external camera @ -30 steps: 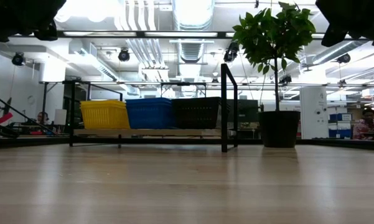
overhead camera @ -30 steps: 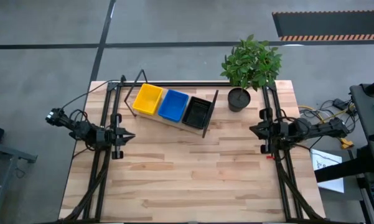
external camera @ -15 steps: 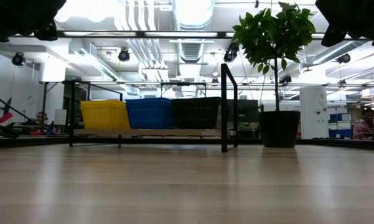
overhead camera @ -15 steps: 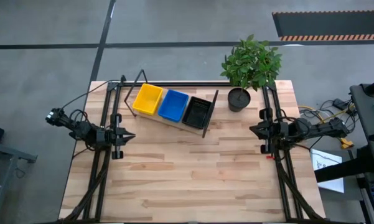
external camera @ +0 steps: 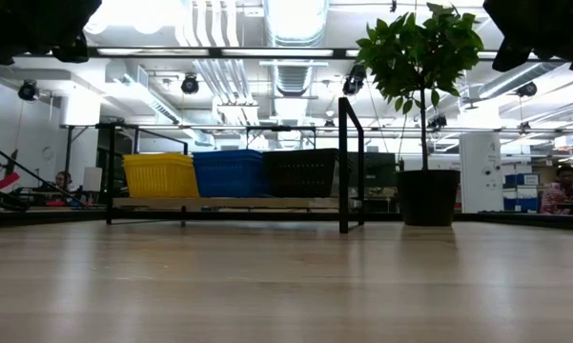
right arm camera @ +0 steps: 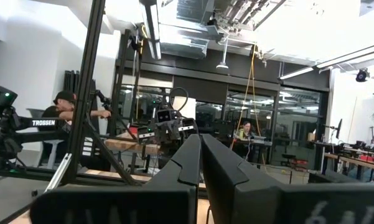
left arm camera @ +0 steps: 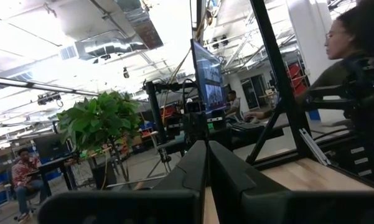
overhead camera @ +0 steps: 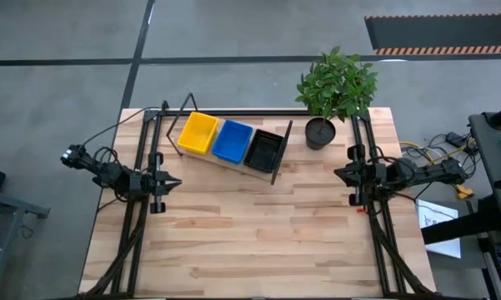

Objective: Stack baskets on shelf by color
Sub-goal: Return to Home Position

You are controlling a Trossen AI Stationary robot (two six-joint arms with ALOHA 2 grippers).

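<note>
Three basket stacks sit side by side on the shelf (overhead camera: 225, 158) near the table's far edge: yellow (overhead camera: 197, 132), blue (overhead camera: 232, 140) and black (overhead camera: 264, 150). The low view shows the same yellow (external camera: 159, 175), blue (external camera: 228, 173) and black (external camera: 300, 172) stacks resting on the light-wood board (external camera: 229, 203) between black wire end frames. My left gripper (overhead camera: 177, 182) hovers shut at the table's left side, pointing right. My right gripper (overhead camera: 337, 174) hovers shut at the right side, pointing left. Both are well clear of the shelf.
A potted plant (overhead camera: 335, 86) in a black pot (overhead camera: 320, 133) stands just right of the shelf at the far edge. Black arm frames run along both table sides. The near half of the wooden tabletop (overhead camera: 258, 242) is open. People sit in the room beyond.
</note>
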